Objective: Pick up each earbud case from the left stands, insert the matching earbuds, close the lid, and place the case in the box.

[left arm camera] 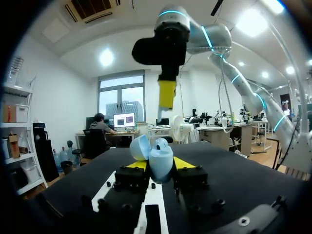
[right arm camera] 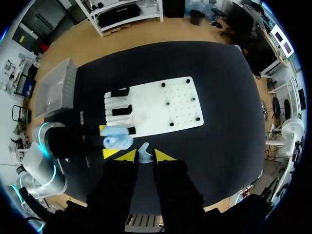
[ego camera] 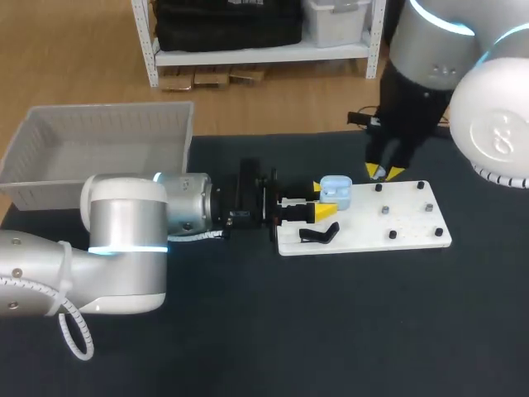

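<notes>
Your left gripper (ego camera: 321, 200) lies low along the table (ego camera: 331, 331). Its yellow fingers are mostly closed on the pale blue case (ego camera: 335, 192), pressing it from two sides. The case sits over the far left corner of the white board (ego camera: 413, 227); you cannot tell from here whether it touches the board.

Just nearside of the case, on the board's left edge, is a black stand (ego camera: 319, 234). A few small dark pegs (ego camera: 385, 210) dot the rest of the board. The box (ego camera: 99, 132) is at the table's far left corner, well apart from both grippers, with your left arm's thick grey body lying between it and the board.

Your right gripper (ego camera: 383, 173) hangs above the board's far edge, apart from the case. From overhead a small pale thing shows between its yellow tips.

The right wrist view settles what it is. A small pale earbud (right arm camera: 144, 152) is pinched between the nearly closed fingers of the gripper (right arm camera: 145, 155). The case (right arm camera: 117, 141) shows below it and a little to one side, not directly under the earbud. This view also shows more black stands along the board's left edge, which the left gripper covers in the head view.

The left wrist view shows you that the case (left arm camera: 158, 158) is open. Its lid (left arm camera: 139, 146) is tipped back and the body sits snug between the two fingers of the gripper (left arm camera: 160, 165). Your right gripper (left arm camera: 166, 95) hangs above and beyond the case (only one yellow finger is plain from this side).
</notes>
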Available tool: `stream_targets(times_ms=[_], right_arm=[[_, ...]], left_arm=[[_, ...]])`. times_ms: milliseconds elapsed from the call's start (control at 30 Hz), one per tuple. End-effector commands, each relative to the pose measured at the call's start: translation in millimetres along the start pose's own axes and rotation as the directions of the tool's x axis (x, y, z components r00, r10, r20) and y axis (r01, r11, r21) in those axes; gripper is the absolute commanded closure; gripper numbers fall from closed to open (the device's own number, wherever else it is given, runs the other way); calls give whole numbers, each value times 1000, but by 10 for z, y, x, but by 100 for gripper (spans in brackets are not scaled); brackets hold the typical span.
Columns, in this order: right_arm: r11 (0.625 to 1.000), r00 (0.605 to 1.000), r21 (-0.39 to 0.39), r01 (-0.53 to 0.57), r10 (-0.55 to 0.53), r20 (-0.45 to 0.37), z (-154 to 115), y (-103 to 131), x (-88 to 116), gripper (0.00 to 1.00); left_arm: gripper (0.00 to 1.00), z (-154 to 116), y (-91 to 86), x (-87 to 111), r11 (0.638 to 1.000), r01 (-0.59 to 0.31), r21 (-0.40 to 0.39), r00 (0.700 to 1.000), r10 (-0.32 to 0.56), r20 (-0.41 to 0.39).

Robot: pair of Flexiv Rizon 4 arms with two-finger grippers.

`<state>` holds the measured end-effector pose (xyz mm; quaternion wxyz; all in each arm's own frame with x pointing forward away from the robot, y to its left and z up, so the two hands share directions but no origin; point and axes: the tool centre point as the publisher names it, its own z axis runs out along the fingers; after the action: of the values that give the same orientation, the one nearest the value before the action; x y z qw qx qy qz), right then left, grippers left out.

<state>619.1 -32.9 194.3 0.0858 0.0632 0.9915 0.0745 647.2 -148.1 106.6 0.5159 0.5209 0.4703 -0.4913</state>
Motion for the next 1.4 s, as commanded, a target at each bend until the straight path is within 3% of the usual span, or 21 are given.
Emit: stream_targets(times_ms=[33, 133, 633, 767, 900, 1400], right_arm=[[1000, 1000, 3, 12, -12, 5, -76, 143, 115, 100], [1000, 1000, 2, 17, -17, -4, -66, 241, 112, 100], [1000, 1000, 2, 17, -17, -4, -66, 241, 112, 100], [985, 985, 21, 173, -174, 11, -37, 474, 74, 100], [965, 965, 35, 260, -260, -2, -10, 600, 74, 100], [943, 939, 32, 331, -326, -110, 188, 617, 102, 100]], left_arm=[[100, -4, -7, 8, 1000, -2, -3, 1000, 2, 3], [100, -4, -7, 8, 1000, -2, -3, 1000, 2, 3], [100, -4, -7, 8, 1000, -2, -3, 1000, 2, 3], [100, -4, -7, 8, 1000, -2, -3, 1000, 2, 3], [100, -4, -7, 8, 1000, -2, -3, 1000, 2, 3], [100, -4, -7, 8, 1000, -2, -3, 1000, 2, 3]])
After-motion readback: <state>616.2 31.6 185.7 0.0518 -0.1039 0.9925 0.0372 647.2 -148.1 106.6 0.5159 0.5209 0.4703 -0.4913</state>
